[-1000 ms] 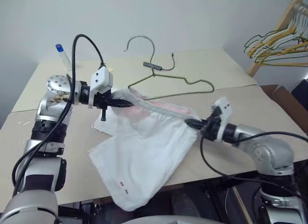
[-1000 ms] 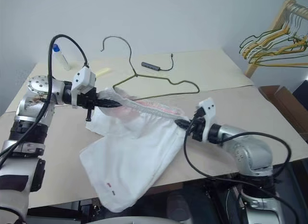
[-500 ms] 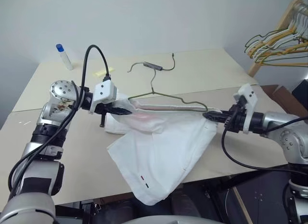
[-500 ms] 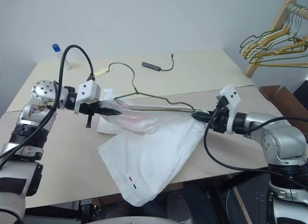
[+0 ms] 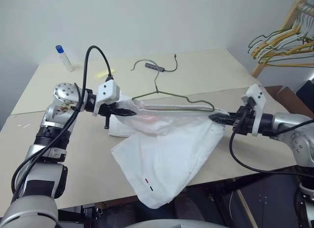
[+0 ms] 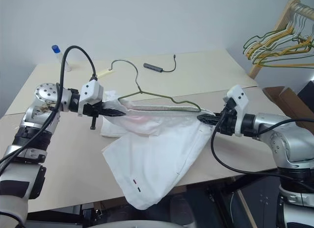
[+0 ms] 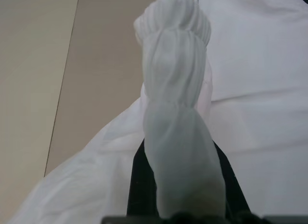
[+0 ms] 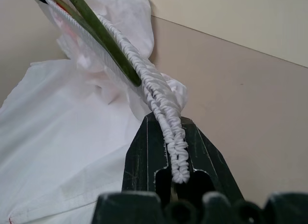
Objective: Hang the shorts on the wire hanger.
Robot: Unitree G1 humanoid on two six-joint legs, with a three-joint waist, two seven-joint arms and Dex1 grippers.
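**White shorts stretched between both grippers at the hanger**

White cloth shorts (image 5: pixel 167 149) hang by their waistband, which we find pulled taut between the two grippers above the tan table (image 5: pixel 206 71). Our left gripper (image 5: pixel 128 112) is clamped on one end of the waistband; our right gripper (image 5: pixel 216 118) is clamped on the other, the gathered elastic pinched between its black fingers (image 8: pixel 144 156). The legs drape down over the table's near edge, small red and dark marks near one hem. We note the wire hanger (image 5: pixel 171 95) lying along the stretched waistband, its lower bar touching the elastic, its hook raised. Further hangers (image 5: pixel 284 41) hang at the right.
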